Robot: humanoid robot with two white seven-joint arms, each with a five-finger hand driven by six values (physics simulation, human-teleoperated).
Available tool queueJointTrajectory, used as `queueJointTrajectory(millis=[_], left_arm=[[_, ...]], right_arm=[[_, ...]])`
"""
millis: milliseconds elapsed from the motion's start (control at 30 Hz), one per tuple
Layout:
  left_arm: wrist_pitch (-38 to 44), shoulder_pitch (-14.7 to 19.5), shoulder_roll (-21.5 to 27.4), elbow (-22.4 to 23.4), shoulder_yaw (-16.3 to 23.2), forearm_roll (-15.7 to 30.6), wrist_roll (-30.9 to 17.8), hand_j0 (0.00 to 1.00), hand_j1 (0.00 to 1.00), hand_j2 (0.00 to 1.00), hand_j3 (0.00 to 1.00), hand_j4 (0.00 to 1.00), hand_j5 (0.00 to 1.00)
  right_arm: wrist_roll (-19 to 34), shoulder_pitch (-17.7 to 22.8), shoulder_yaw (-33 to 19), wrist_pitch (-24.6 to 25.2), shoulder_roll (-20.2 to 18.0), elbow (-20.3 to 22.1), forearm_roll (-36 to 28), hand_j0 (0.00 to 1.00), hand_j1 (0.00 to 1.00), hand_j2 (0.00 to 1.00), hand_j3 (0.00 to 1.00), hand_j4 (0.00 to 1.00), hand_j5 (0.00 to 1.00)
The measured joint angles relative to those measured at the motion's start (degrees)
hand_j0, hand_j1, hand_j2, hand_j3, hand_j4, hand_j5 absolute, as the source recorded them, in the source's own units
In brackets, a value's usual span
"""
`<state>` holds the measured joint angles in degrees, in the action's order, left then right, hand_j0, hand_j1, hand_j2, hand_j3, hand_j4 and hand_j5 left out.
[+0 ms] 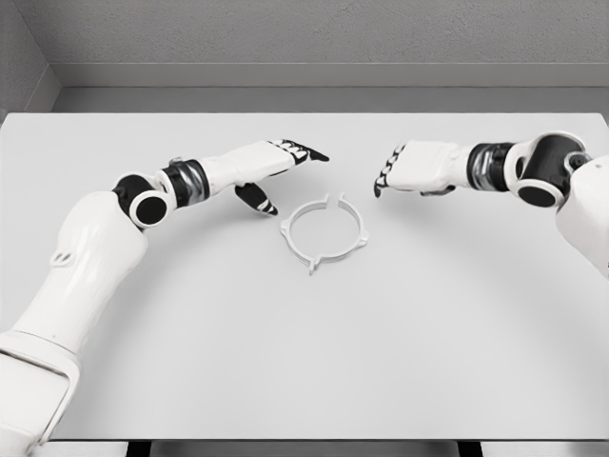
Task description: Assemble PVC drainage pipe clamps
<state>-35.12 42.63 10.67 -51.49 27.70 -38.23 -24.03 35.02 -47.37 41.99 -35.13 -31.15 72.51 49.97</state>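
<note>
Head view: white clamp ring (324,231) on table (190,381) between empty hands, left (271,167) and right (414,169), fingers (304,150) loosely extended.

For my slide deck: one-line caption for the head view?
Left hand and right hand, both open, flank a white pipe clamp ring on the table.

At frame centre the pipe clamp (324,231) is looking like smooth white plastic; the table (457,343) is showing matt pale grey; arm shells are gleaming glossy white.
</note>
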Motion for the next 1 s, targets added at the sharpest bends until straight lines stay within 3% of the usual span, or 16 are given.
queueJointTrajectory(millis=[300,1000], left_arm=[[0.0,0.0,1.2,-0.28,0.17,0.08,-0.06,1.0,1.0,1.0,1.0,1.0,1.0],[0.0,-0.7,2.58,-3.1,0.24,0.37,-0.38,1.0,1.0,1.0,1.0,1.0,1.0]], right_arm=[[0.0,-1.14,0.52,0.0,3.08,-3.86,2.95,0.75,0.75,0.75,0.75,0.75,0.75],[0.0,-1.85,2.58,0.0,6.35,-5.69,3.62,0.75,0.75,0.75,0.75,0.75,0.75]])
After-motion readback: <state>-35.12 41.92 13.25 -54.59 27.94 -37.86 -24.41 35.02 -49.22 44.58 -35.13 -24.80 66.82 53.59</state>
